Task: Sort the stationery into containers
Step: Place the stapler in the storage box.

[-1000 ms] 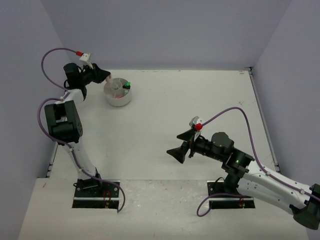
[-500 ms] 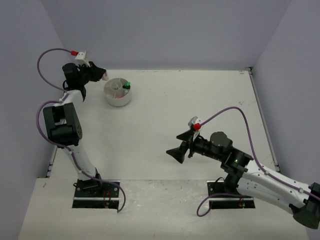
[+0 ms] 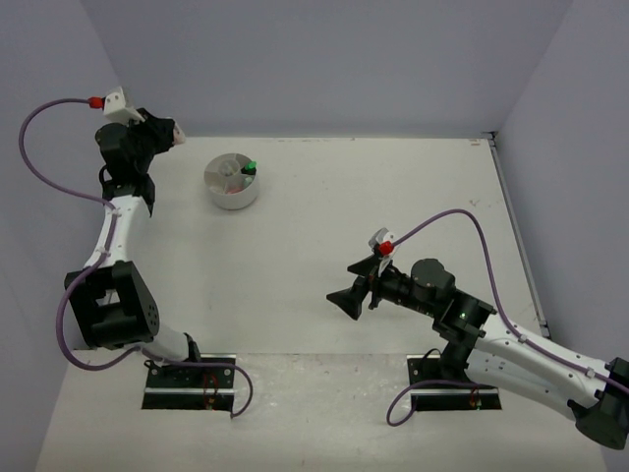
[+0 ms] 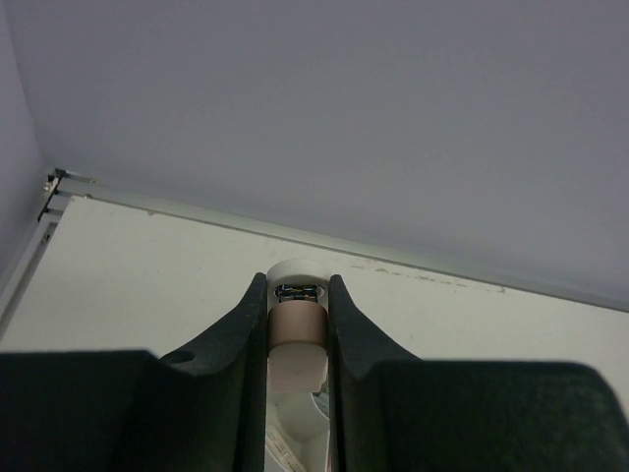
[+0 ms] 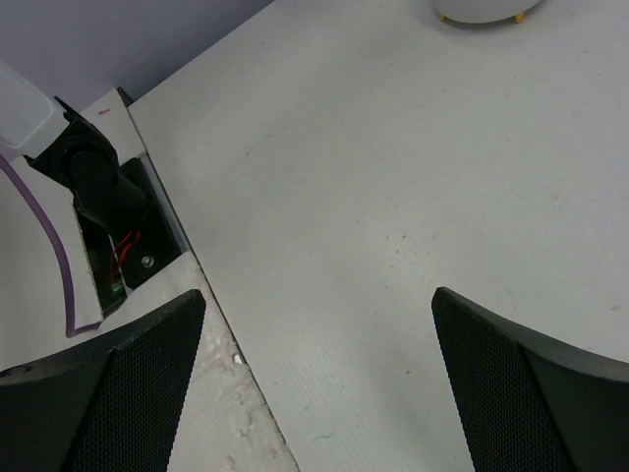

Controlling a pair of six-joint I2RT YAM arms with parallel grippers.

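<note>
My left gripper is raised near the back left corner, left of the white tub. It is shut on a small eraser with a tan band and a pale pink body, pinched between its black fingers. A white rounded shape with something dark and blue shows just past the eraser; I cannot tell what it is. The tub holds a green-capped highlighter and other small items. My right gripper is open and empty, well above the table's front middle. In the right wrist view its jaws stand wide apart.
The tub's lower edge shows at the top of the right wrist view. The left arm's base and purple cable show at that view's left. The table's front edge runs by the left arm's base.
My left gripper has lifted and swung left, away from the tub's left rim, with the eraser still held. The right arm has not moved.
</note>
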